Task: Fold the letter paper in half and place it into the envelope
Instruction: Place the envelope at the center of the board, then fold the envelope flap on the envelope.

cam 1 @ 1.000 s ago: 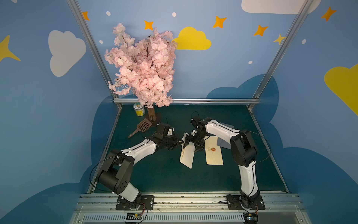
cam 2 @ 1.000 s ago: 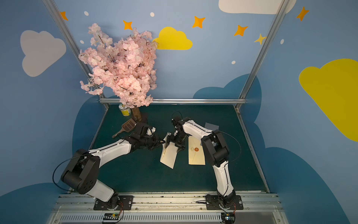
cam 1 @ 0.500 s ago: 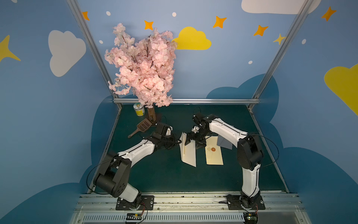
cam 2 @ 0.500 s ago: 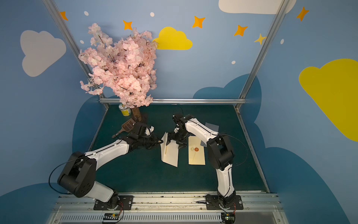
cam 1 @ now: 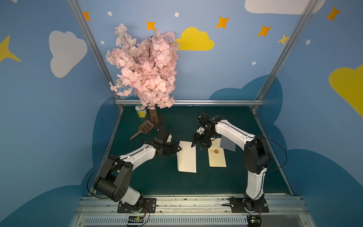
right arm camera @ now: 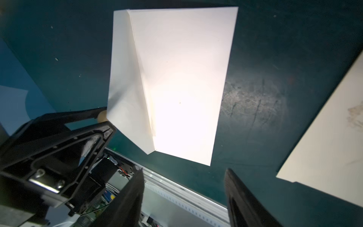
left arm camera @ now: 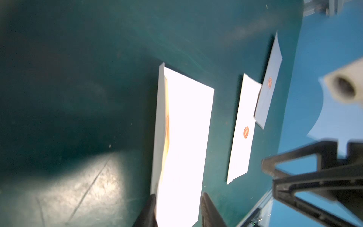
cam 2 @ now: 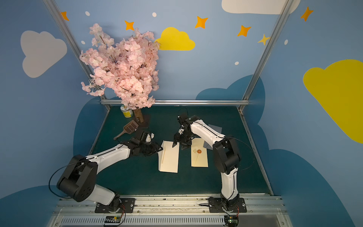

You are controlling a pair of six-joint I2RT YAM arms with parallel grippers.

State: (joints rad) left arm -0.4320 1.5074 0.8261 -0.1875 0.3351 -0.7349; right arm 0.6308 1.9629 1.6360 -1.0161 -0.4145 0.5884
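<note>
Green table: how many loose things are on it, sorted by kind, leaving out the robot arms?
Folded paper: 1
Envelopes: 2 (cream envelope, grey envelope)
Brown scoop: 1
Yellow can: 1
Pink blossom tree: 1
Total: 6

Top cams overhead, wrist cams close; all share paper (cam 1: pixel 187 157)

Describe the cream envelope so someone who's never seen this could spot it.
On the dark green table, find the folded paper; the cream envelope lies flat just right of it. Only it is cream with a red seal: the paper is plain, its other neighbour is a grey-blue envelope.
</note>
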